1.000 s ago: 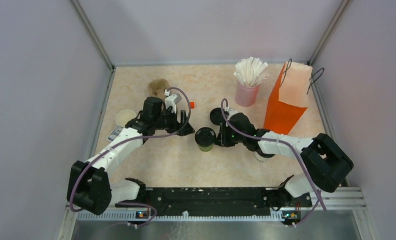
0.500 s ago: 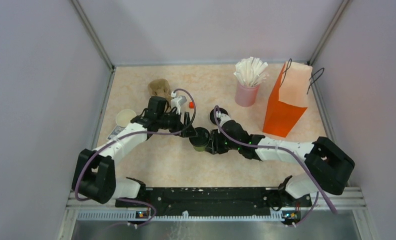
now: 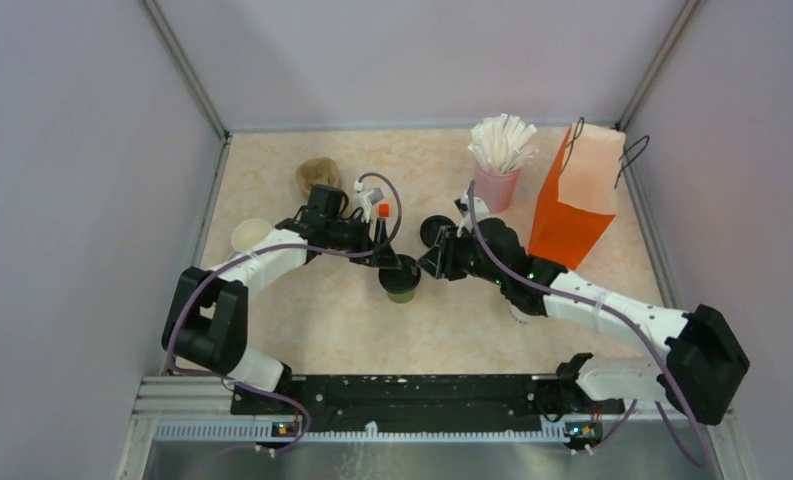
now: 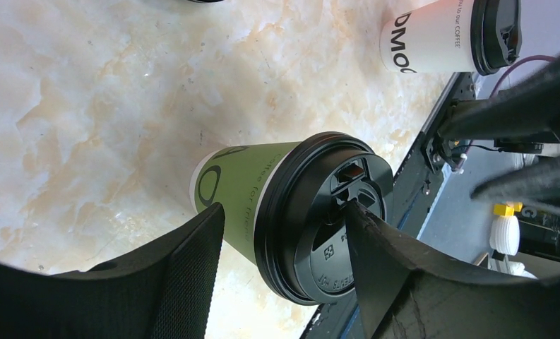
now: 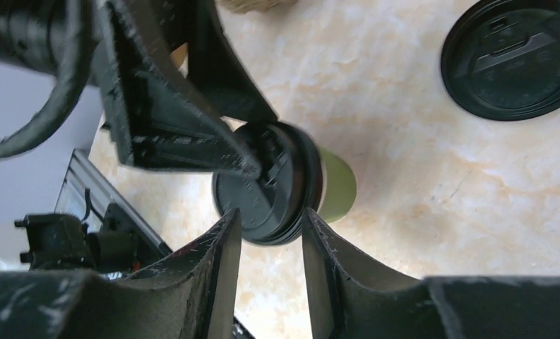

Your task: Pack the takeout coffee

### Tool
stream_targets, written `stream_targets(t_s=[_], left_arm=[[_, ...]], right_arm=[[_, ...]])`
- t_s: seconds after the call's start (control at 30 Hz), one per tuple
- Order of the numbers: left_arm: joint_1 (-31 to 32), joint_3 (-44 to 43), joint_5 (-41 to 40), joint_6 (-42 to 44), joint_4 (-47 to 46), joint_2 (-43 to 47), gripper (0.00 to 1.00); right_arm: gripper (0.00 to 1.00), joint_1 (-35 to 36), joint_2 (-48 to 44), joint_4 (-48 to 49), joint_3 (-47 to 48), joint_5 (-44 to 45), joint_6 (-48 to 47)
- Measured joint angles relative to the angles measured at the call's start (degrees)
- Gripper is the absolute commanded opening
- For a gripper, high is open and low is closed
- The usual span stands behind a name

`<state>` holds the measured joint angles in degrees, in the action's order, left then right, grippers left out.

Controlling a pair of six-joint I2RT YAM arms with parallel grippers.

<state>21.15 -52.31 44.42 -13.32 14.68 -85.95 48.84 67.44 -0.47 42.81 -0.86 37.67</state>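
The takeout coffee (image 3: 400, 281), an olive-green paper cup with a black lid, stands upright mid-table. My left gripper (image 3: 384, 256) is open and straddles it. In the left wrist view the cup (image 4: 238, 185) lies between my fingers. One fingertip (image 4: 356, 219) rests on the lid and the other finger stands beside the cup's wall with a small gap. My right gripper (image 3: 438, 262) is open and empty, just right of the cup. In the right wrist view the cup (image 5: 337, 187) sits beyond my open gripper (image 5: 271, 220). The orange bag (image 3: 572, 200) stands open at the back right.
A pink cup of white straws (image 3: 497, 185) stands left of the bag. A loose black lid (image 3: 432, 230) lies by the right gripper. Lidless cream cups (image 3: 250, 236) and a brown lump (image 3: 317, 175) sit at the left. A white lidded cup (image 4: 432, 39) stands under the right arm.
My right gripper has let the cup go and moved up. My left gripper has moved right and down over the cup. The cup has shifted slightly left.
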Motion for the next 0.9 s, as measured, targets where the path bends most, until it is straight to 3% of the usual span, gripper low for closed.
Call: stream_targets(t_s=[0.3, 0.9], left_arm=[[0.00, -0.09, 0.33, 0.37, 0.13, -0.20, 0.68], [-0.04, -0.42, 0.94, 0.87, 0.20, -0.87, 0.67]], right_arm=[[0.36, -4.52, 7.21, 5.64, 0.31, -7.72, 1.16], [0.31, -8.04, 10.40, 15.47, -4.83, -14.29, 2.91]])
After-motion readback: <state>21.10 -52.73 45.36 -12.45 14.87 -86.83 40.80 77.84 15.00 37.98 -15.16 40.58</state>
